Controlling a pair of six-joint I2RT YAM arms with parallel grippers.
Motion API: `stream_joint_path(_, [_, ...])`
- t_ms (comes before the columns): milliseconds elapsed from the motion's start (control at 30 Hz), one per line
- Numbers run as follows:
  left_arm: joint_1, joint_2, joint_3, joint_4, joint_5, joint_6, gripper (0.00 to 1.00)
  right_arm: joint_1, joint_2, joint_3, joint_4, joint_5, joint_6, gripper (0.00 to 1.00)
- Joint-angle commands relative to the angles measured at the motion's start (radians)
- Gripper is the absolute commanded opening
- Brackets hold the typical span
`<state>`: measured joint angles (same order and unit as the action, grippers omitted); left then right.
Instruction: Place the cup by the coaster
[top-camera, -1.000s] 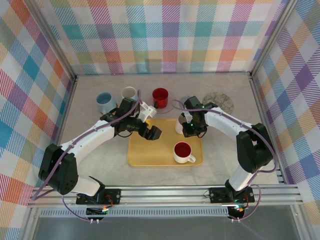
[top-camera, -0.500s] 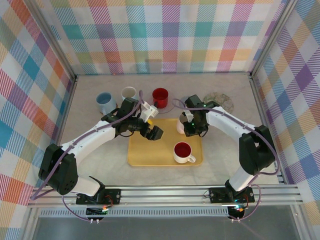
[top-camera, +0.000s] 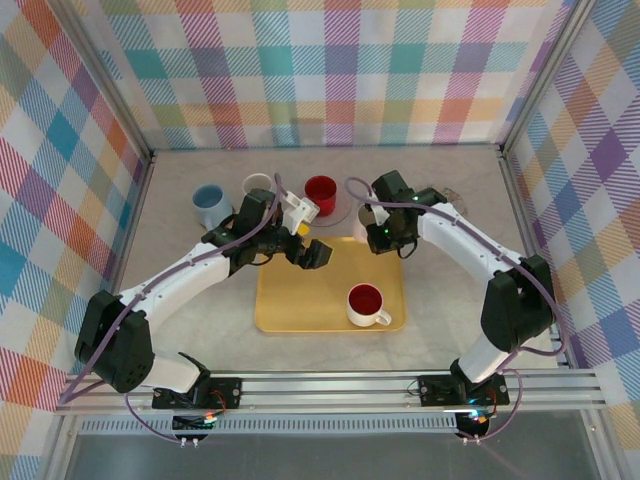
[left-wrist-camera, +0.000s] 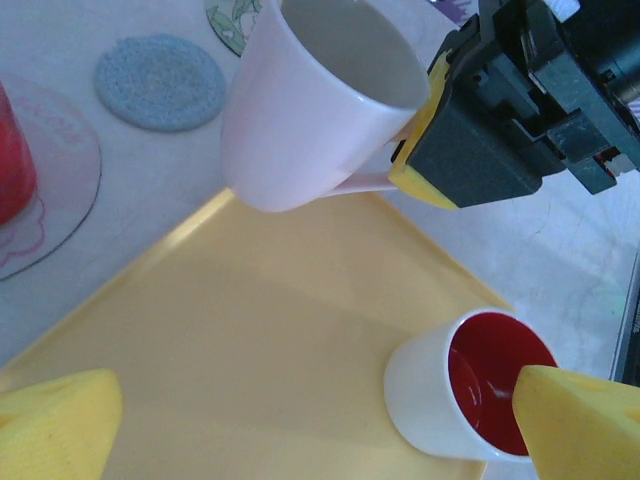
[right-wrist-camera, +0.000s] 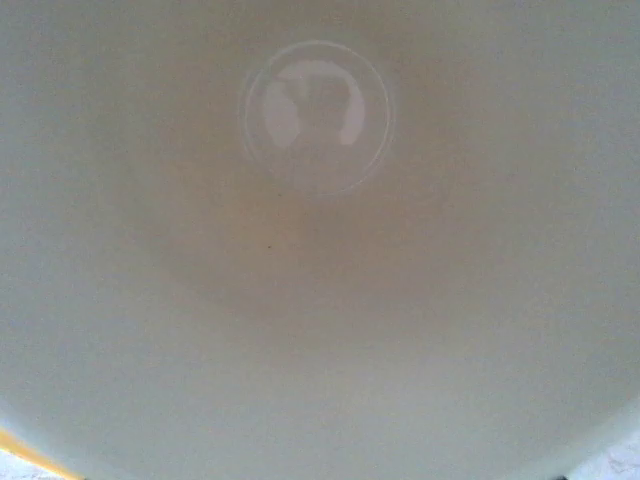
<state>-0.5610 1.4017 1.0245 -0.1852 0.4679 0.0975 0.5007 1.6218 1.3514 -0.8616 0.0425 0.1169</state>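
The white cup (left-wrist-camera: 310, 100) looks like glazed ceramic, smooth and softly glossy inside and out, as does the second cup (left-wrist-camera: 470, 395) with its shiny red lining. The yellow tray (left-wrist-camera: 260, 340) is smooth plastic with a dull satin sheen. The blue-grey coaster (left-wrist-camera: 160, 80) has a rough, grainy, felt-like face against the pale matt tabletop (left-wrist-camera: 150, 190). The pads (left-wrist-camera: 55, 425) of the left gripper (left-wrist-camera: 318, 430) look like coarse yellow foam, the right gripper (left-wrist-camera: 400, 165) has matt black plastic casing, the walls (top-camera: 330, 70) look like plaid cloth, and the frame (top-camera: 330, 385) is bare silvery metal.
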Motion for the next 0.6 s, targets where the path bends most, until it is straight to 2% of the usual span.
stream_joint_path(0, [-0.005, 0.011, 0.046, 0.059, -0.002, -0.008, 1.00, -0.016, -0.012, 0.073, -0.004, 0.028, -0.034, 0.00])
stream_joint_path(567, [-0.005, 0.154, 0.111, 0.129, -0.015, 0.034, 1.00, -0.054, 0.200, 0.282, -0.012, 0.141, -0.004, 0.00])
